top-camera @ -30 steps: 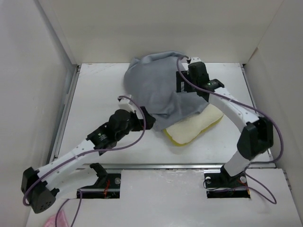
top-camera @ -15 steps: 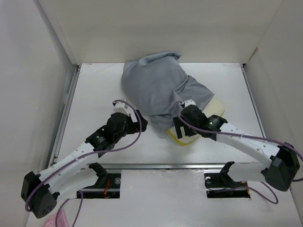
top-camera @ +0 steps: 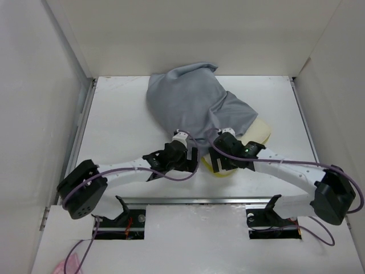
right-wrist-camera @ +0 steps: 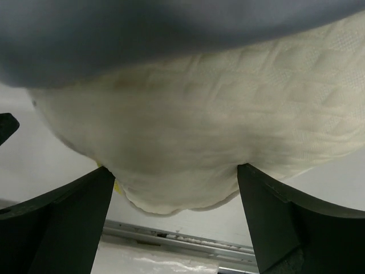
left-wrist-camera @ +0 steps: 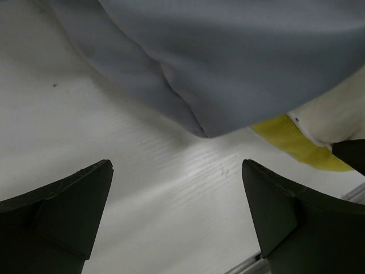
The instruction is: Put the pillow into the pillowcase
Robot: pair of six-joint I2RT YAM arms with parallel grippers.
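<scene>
The white table (top-camera: 114,125) carries everything. The grey pillowcase (top-camera: 188,105) lies on it in a wrinkled heap, pulled over most of the pillow (top-camera: 259,130). Only a cream strip shows past the pillowcase's right edge, and a yellow-edged corner pokes out from under its near edge.

Both arms reach low across the table to that near edge of the pillowcase. The left one comes in from the left and the right one from the right.

The right gripper (right-wrist-camera: 174,171) is at the pillow corner below the pillowcase hem. Its fingers are spread wide and the cream corner bulges into the gap between them, not visibly squeezed.

The left gripper (left-wrist-camera: 177,171) sits just beside the pillowcase's near edge, over bare table. Its fingers are also spread wide, with nothing between them. The grey hem lies just ahead of them.
</scene>
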